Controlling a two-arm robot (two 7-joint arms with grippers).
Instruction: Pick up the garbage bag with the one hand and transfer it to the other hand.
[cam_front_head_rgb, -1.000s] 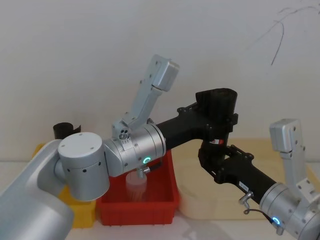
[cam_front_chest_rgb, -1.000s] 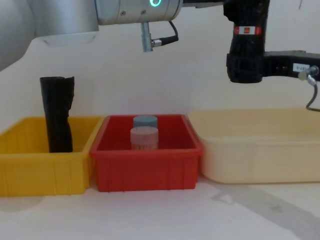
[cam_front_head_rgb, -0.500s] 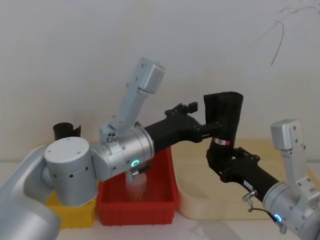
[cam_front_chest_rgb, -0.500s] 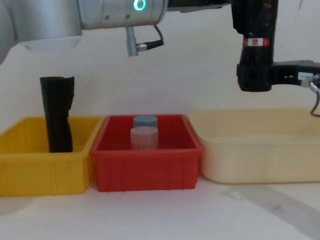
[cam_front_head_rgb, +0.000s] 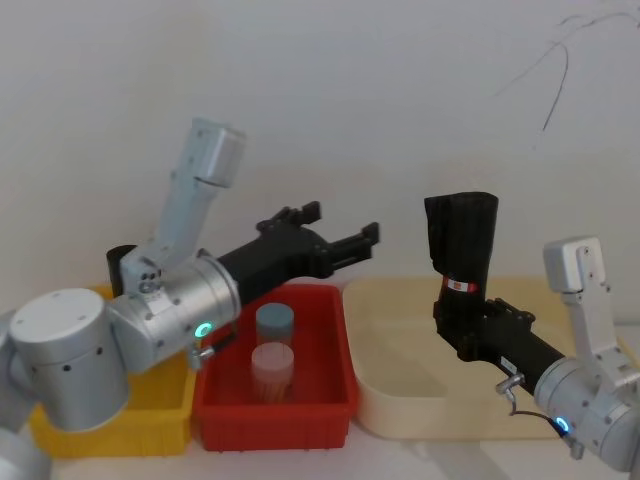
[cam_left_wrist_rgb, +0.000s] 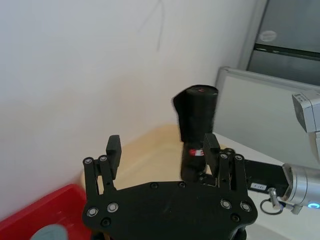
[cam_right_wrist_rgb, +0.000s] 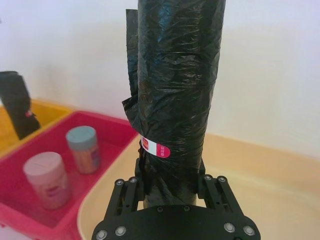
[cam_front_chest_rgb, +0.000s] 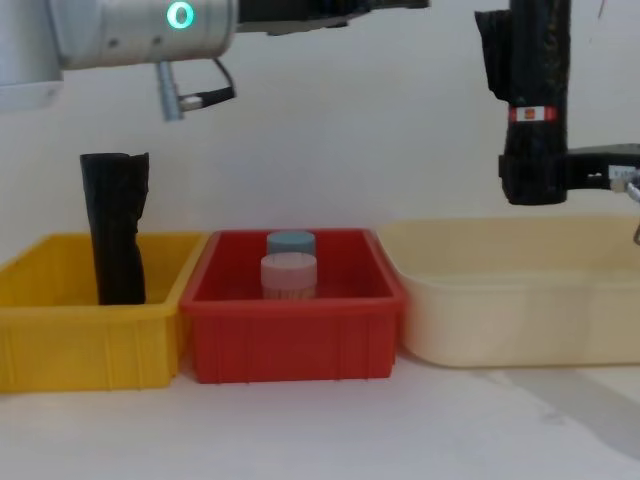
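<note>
The garbage bag (cam_front_head_rgb: 461, 237) is a black roll with a red-and-white label band, held upright above the cream bin. My right gripper (cam_front_head_rgb: 466, 325) is shut on its lower part, just under the label. The right wrist view shows the bag (cam_right_wrist_rgb: 175, 75) rising from between the right gripper's (cam_right_wrist_rgb: 172, 182) fingers. In the chest view the bag (cam_front_chest_rgb: 534, 60) hangs at the upper right in the right gripper (cam_front_chest_rgb: 535, 178). My left gripper (cam_front_head_rgb: 340, 225) stands open and empty above the red bin, well left of the bag. The left wrist view has the left gripper (cam_left_wrist_rgb: 161, 150) with the bag (cam_left_wrist_rgb: 198, 112) beyond it.
A plain black roll (cam_front_chest_rgb: 115, 230) stands in the yellow bin (cam_front_chest_rgb: 80, 345) at the left. The red bin (cam_front_chest_rgb: 290, 345) in the middle holds two lidded jars (cam_front_chest_rgb: 290, 275). A large cream bin (cam_front_chest_rgb: 520, 320) sits at the right, under the held bag.
The left gripper has let go of the bag's upper part and pulled back to the left. The right gripper has carried the bag a little to the right.
</note>
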